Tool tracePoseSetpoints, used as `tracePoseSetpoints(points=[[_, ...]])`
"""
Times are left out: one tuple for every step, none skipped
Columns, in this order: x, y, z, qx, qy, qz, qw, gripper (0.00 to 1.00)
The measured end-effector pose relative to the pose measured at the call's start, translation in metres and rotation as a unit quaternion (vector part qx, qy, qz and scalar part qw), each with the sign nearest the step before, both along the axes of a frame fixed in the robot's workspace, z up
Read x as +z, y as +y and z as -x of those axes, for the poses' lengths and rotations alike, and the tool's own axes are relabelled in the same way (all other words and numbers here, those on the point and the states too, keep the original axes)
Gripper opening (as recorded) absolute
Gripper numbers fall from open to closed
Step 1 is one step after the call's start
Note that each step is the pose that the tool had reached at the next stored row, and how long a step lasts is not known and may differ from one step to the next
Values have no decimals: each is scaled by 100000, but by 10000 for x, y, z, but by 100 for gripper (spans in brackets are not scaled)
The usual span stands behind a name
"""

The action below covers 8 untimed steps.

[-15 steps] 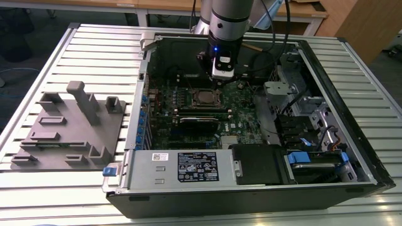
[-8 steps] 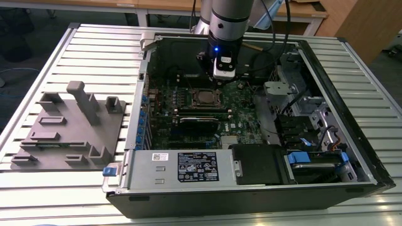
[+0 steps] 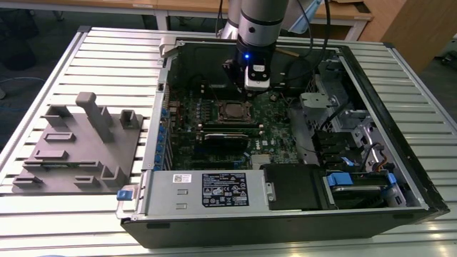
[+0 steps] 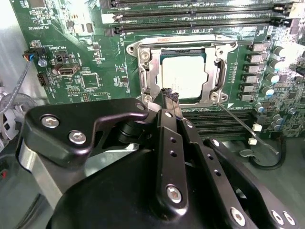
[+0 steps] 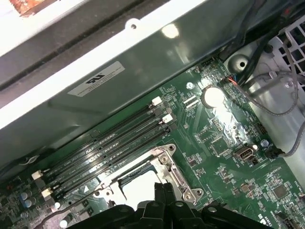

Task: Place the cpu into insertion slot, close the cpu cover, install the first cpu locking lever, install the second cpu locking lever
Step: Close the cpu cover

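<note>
1. The claw has its fingers pressed together and pinches nothing. Its tip is at the near edge of the cover; I cannot tell if it touches.
2. The cpu lies flat in the slot, just beyond the tip. Its pale top shows through the cover's cut-out.
3. The cover looks laid down around the cpu, so I judge the first two steps done.
4. The step in hand seems to be the levers. One lever, a thin rod, slants away from the cover's corner beside the tip and looks unlatched.
5. Another rod runs along the cover's far edge. I cannot tell whether it is hooked.
6. In my judgement, seating the loose lever calls for the closed tip set squarely on the rod. It then needs a steady push down and under its catch, without skidding onto the board.
</note>
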<state>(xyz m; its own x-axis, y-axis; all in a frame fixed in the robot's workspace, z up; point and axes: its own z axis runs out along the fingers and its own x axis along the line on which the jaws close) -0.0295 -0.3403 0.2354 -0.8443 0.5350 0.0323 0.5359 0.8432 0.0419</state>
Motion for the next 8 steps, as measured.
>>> tracePoseSetpoints(points=[[0,0,0,337,-1,-21,99999,11],[0,0,0,685,-4,-51,99998,11],[0,0,0,1058,-1,-77,99994,11],[0,0,0,1392,-2,-97,99990,11],[0,0,0,1681,-4,-106,99986,11],[0,0,0,1962,-1,-105,99981,11],[0,0,0,2251,1,-107,99975,11],[0,0,0,2553,1,-112,99967,11]])
